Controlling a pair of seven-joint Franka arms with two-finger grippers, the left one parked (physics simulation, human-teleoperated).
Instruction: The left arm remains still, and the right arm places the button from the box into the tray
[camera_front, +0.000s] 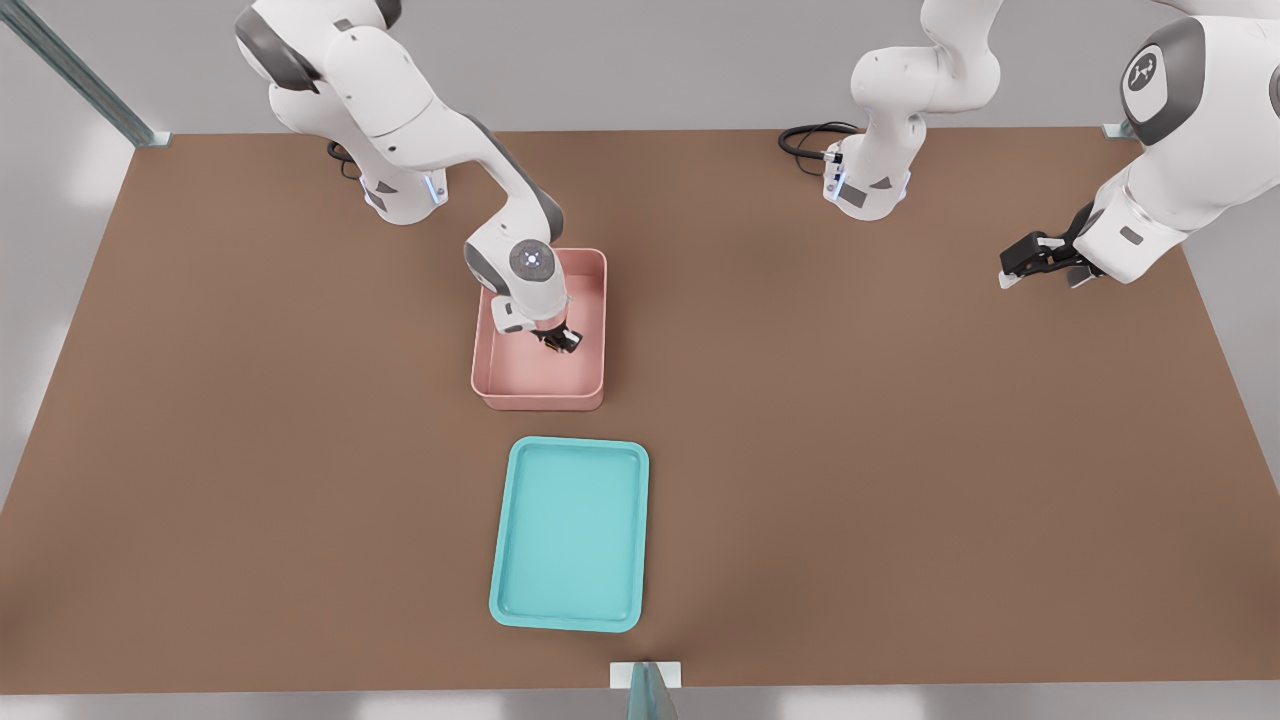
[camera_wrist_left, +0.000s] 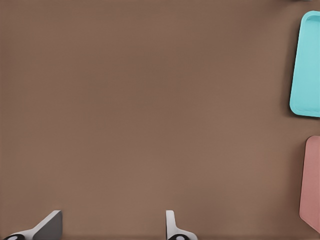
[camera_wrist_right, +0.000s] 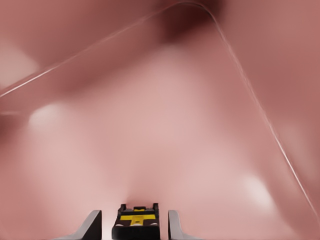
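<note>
No readable words or numbers are showing anywhere. The only sign is a small white logo sitting on the grey round cap of the arm at the front view's right; its shape is not resolving into letters. The other arm's cap is showing only small lit dots. The gripper, reaching into the pink box, is bearing no marking.

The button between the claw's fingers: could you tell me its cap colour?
Yellow cap on the small black-bodied button, clearest in the right wrist view.

Simulated robot lab | bare brown table | metal frame posts
</note>
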